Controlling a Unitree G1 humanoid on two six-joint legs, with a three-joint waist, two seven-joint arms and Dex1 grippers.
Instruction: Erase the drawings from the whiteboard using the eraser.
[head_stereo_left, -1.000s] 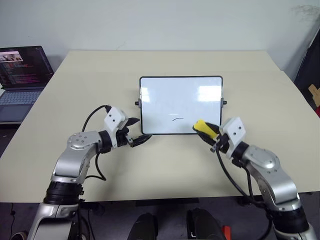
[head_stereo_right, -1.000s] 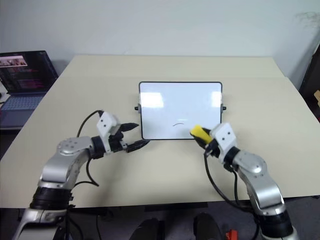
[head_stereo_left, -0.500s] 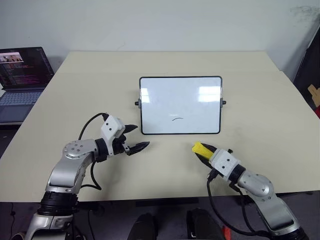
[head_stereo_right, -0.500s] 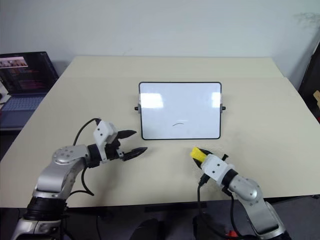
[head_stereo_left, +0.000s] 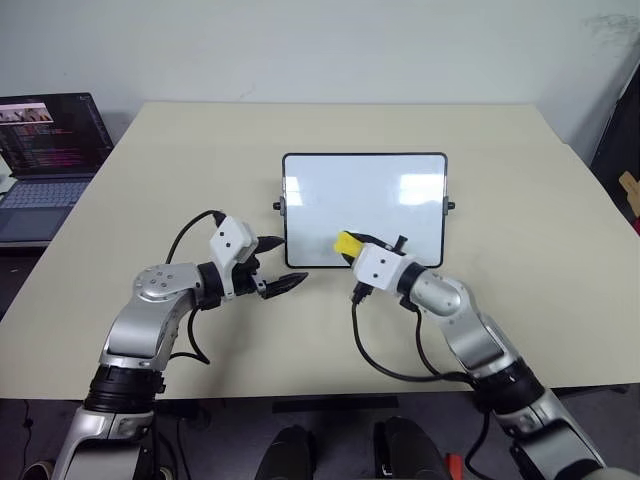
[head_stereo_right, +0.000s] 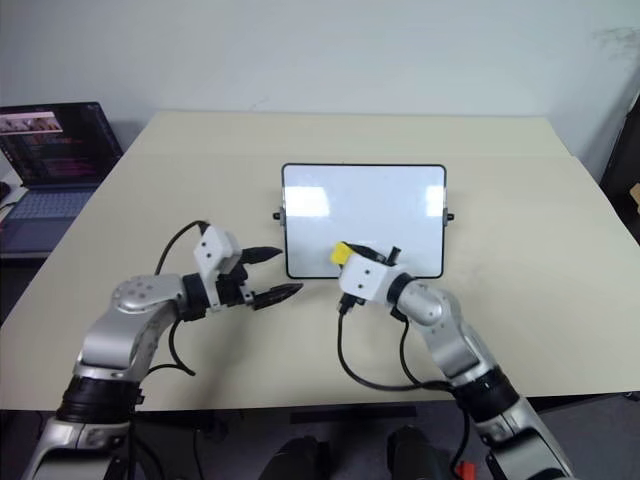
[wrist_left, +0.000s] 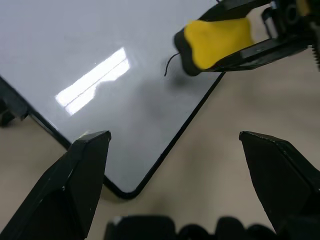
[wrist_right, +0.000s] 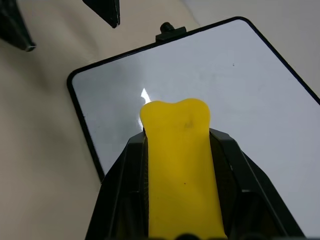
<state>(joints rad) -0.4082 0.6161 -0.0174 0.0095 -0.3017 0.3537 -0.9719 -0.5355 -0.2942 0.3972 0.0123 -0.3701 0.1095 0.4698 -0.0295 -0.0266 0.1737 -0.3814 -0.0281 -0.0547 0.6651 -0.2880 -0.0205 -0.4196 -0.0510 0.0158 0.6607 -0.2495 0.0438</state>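
Your right gripper (head_stereo_left: 352, 246) is clamped on the yellow eraser (head_stereo_left: 347, 243), which sits over the near edge of the whiteboard (head_stereo_left: 365, 208), left of its middle, right by what's left of the drawings (wrist_left: 170, 62), a thin black curl. The board stands mid-desk (head_stereo_left: 120, 260). Your left gripper (head_stereo_left: 277, 269) hangs spread wide and empty just off the board's near left corner. A laptop (head_stereo_left: 45, 160) sits past the desk's far left corner.

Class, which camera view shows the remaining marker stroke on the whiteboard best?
The left wrist view: a thin curved stroke shows on the whiteboard beside the eraser that the right gripper grips. In the head views the eraser sits over that spot.
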